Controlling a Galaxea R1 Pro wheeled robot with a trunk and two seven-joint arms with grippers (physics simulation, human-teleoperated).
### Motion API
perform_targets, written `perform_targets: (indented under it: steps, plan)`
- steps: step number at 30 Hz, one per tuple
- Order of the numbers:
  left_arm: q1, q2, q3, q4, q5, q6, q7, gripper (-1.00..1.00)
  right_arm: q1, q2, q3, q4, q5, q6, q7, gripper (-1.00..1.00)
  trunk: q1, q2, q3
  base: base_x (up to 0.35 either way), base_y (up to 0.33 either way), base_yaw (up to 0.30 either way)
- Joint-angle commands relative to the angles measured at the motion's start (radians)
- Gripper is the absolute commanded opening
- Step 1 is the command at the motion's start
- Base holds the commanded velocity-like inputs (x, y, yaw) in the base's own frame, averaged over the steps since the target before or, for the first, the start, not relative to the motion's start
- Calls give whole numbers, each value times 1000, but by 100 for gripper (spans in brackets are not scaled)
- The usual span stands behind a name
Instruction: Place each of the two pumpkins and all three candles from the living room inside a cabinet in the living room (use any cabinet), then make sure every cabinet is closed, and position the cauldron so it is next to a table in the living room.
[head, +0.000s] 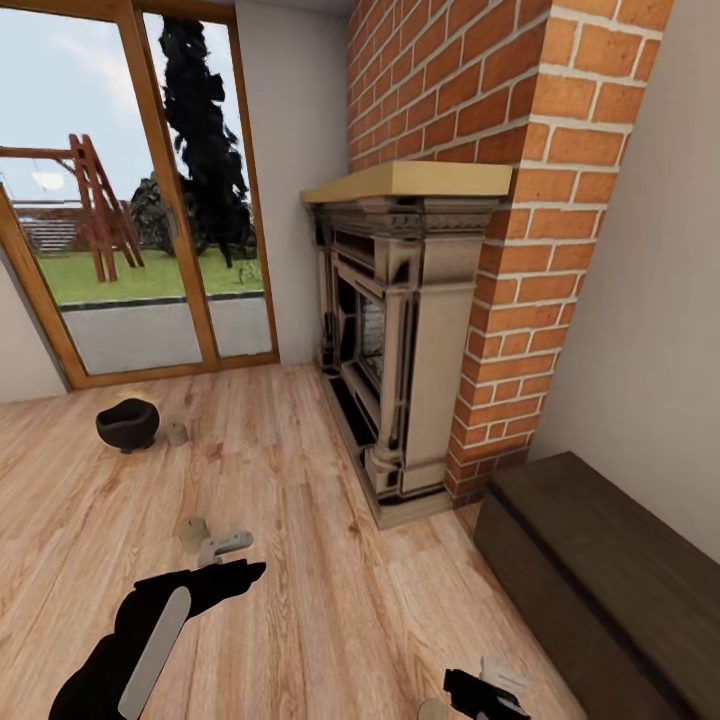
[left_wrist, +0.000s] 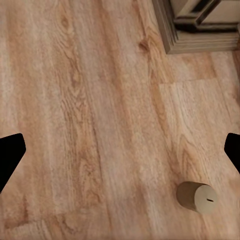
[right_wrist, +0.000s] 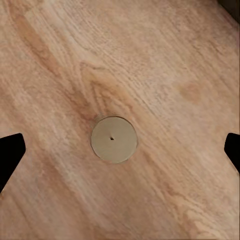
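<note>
Right gripper (right_wrist: 120, 150), jaws spread wide and empty, is hovering over a candle (right_wrist: 114, 139); descending off-centre could topple it. Left gripper (left_wrist: 120, 155) is likewise hanging open, probably empty.

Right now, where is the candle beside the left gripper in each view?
Head view: the candle stands on the floor at lower left, beside the left gripper.
Left wrist view: it is near the lower right corner.
Right wrist view: the centred candle is another one.
Shared landmark: the plank floor.
</note>
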Motion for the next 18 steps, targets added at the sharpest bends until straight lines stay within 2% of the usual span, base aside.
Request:
perform_targets:
  steps: [1, 4, 7, 11, 18]
  plan:
    - [-1, 1, -2, -1, 11, 3, 10, 100, -32, 0, 9, 29, -7, 0, -9, 100, 4, -8, -4, 0, 0, 0]
    - [-1, 1, -2, -1, 12, 3, 9, 100, -132, 19, 9, 140, -5, -4, -9, 100, 15, -29, -14, 0, 0, 0]
    - [-1, 2, -1, -1, 13, 10, 9, 100, -186, 41, 9, 179, -5, 7, -9, 100, 27, -50, -23, 0, 0, 0]
    - [-1, 2, 1, -2, 13, 61, 6, 100, -262, 60, 14, 190, -5, 116, -10, 100, 42, -78, -36, 0, 0, 0]
    - [-2, 5, 9, -3, 26, 80, 4, 100, -326, 68, 15, 185, -5, 284, -11, 100, 69, -127, -58, 0, 0, 0]
